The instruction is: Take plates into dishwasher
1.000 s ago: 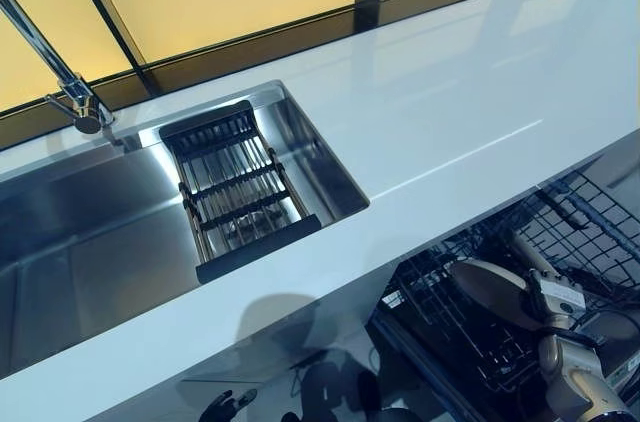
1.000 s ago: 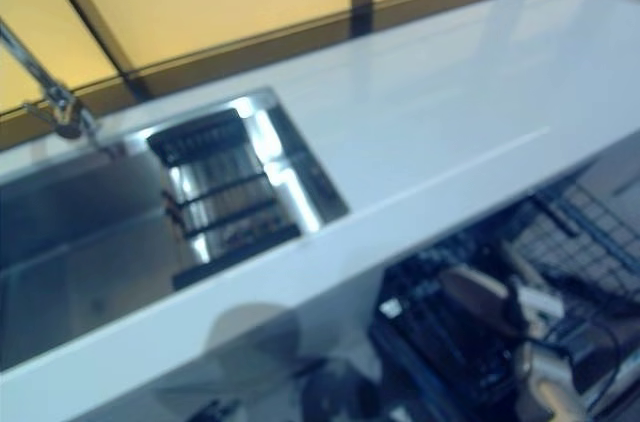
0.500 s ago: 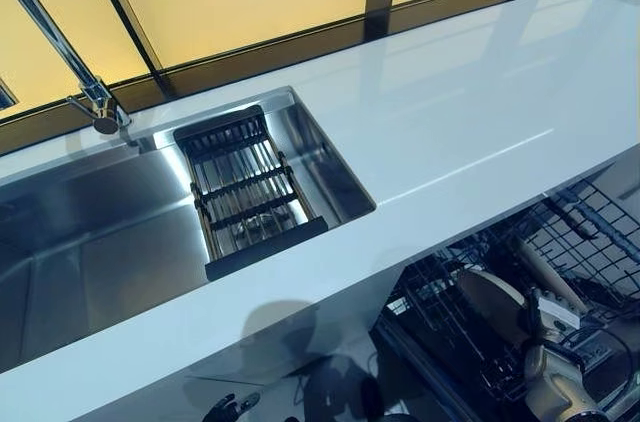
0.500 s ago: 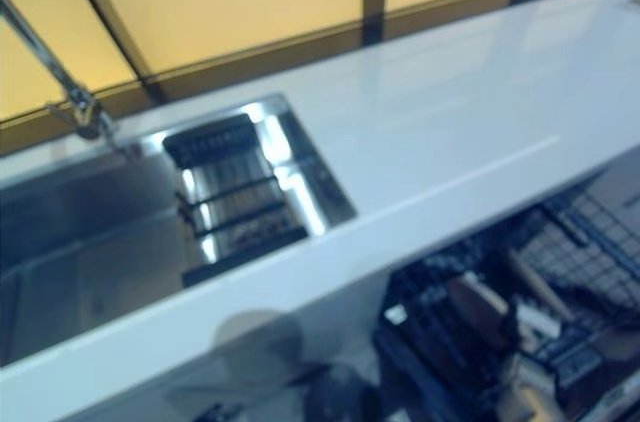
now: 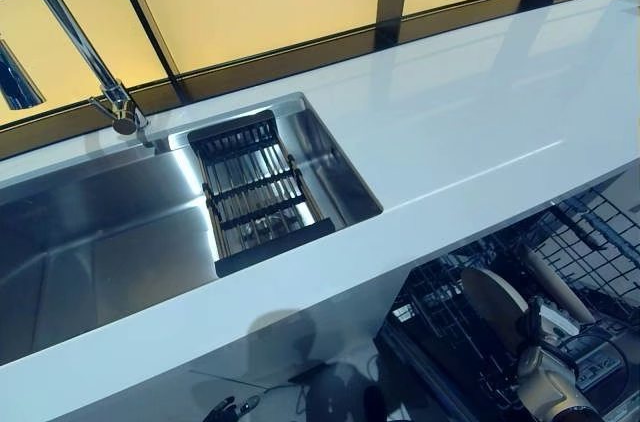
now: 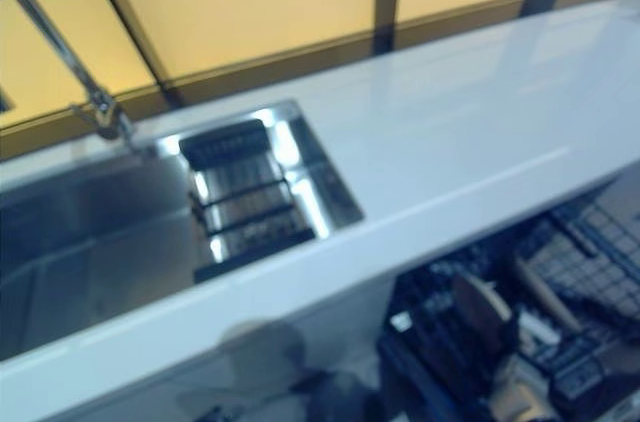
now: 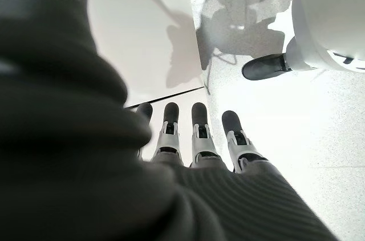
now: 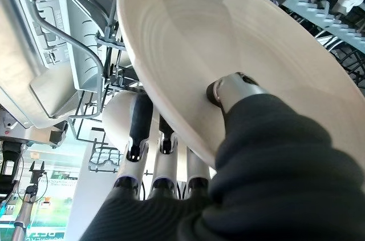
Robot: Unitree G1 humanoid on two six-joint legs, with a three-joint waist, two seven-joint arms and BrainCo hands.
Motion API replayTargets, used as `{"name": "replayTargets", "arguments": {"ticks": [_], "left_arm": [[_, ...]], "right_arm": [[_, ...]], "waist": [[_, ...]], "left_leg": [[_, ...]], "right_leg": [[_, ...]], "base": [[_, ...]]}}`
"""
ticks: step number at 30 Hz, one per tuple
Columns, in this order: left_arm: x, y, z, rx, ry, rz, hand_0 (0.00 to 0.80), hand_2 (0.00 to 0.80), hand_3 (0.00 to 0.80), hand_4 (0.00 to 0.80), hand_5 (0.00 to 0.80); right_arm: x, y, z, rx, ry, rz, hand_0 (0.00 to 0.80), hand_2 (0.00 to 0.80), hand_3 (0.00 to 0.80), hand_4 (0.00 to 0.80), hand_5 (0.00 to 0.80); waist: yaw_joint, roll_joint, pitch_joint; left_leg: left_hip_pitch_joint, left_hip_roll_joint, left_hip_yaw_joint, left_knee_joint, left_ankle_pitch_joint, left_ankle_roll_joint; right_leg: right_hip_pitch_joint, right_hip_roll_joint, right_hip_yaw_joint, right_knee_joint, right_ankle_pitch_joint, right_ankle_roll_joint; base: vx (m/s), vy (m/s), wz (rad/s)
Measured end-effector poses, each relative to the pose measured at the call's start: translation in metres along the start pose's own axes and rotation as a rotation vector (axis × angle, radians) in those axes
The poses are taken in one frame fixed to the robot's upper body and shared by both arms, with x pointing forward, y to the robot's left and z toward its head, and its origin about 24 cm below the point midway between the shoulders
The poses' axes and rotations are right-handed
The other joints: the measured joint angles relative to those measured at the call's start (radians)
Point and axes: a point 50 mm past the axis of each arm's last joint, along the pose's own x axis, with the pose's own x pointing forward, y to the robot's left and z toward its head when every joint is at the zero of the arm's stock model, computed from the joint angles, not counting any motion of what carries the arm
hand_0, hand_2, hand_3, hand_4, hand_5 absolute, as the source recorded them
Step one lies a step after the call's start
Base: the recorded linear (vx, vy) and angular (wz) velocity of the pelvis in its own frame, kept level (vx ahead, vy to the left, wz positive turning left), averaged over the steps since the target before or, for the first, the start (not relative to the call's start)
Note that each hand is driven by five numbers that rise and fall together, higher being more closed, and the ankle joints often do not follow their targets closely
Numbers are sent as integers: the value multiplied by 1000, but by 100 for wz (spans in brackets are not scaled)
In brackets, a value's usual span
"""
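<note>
A cream plate (image 5: 492, 304) stands tilted on edge among the wire tines of the open dishwasher's lower rack (image 5: 443, 327), below the counter's front edge at the lower right. My right hand (image 5: 545, 387) is shut on it. In the right wrist view the thumb (image 8: 231, 89) presses the plate's (image 8: 228, 35) face and the fingers (image 8: 140, 121) curl behind its rim. My left hand (image 7: 194, 138) hangs low over the floor, fingers straight, empty.
A long white counter (image 5: 480, 112) runs across the view above the dishwasher. A steel sink (image 5: 100, 242) with a black drainer (image 5: 255, 192) and a tall tap (image 5: 110, 92) is at the left. A second cream piece (image 5: 555, 282) lies in the rack beside the plate.
The whole view has shifted, so the camera moved. The plate in my right hand has tipped more upright and sits a little lower in the rack.
</note>
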Motion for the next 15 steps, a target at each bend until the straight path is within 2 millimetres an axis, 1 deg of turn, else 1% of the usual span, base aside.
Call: {"name": "replayTargets", "arguments": {"ticks": [2, 3, 4, 5, 7, 11, 13, 15], "left_arm": [[0, 0, 0, 0, 0, 0, 0, 0, 0, 0, 0], [0, 0, 0, 0, 1, 0, 0, 0, 0, 0, 0], [0, 0, 0, 0, 1, 0, 0, 0, 0, 0, 0], [0, 0, 0, 0, 1, 0, 0, 0, 0, 0, 0], [0, 0, 0, 0, 1, 0, 0, 0, 0, 0, 0], [0, 0, 1, 0, -2, 0, 0, 0, 0, 0, 0], [0, 0, 1, 0, -3, 1, 0, 0, 0, 0, 0], [0, -1, 2, -1, -7, -1, 0, 0, 0, 0, 0]], "right_arm": [[1, 0, 1, 1, 3, 12, 800, 800, 800, 800, 800], [1, -1, 1, 1, 8, 17, 562, 562, 562, 562, 562], [1, -1, 1, 2, 12, 23, 110, 110, 110, 110, 110], [2, -1, 0, 5, 16, 29, 0, 0, 0, 0, 0], [2, 0, 0, 12, 19, 49, 0, 0, 0, 0, 0], [-2, 7, 0, 62, 24, 153, 0, 0, 0, 0, 0], [-4, 6, 2, 74, 8, 164, 0, 0, 0, 0, 0], [-7, 0, 6, 110, -25, 168, 0, 0, 0, 0, 0]], "waist": [[0, -1, -1], [0, -2, -1], [0, -2, -1], [1, -3, -1], [0, -3, -2], [0, -3, -2], [-1, -4, -1], [-3, -6, 0]], "left_leg": [[0, 0, -1, 0, 0, 0], [-1, 0, -1, 0, 0, 0], [-1, 0, -1, 2, 0, 0], [-1, 0, -1, 3, 0, 0], [-1, 0, -1, 3, 0, 0], [-2, -1, -1, 3, 0, 0], [-2, -2, -1, 1, 0, 0], [-2, -2, -1, 0, 0, 0]], "right_leg": [[0, 0, 0, 0, 0, 0], [0, 0, -1, 0, 0, 0], [0, 0, -1, 0, 0, 0], [0, 0, -1, 0, 0, 0], [0, 0, -1, 0, 0, 0], [-2, 0, -1, 0, 0, 0], [-2, 1, 0, 0, 0, 0], [-3, 2, 3, 0, 0, 1]], "base": [[0, 0, 0], [0, 0, 0], [0, 0, 0], [0, 0, 0], [0, 0, 0], [0, 0, 0], [0, 0, 0], [0, 0, 0]]}}
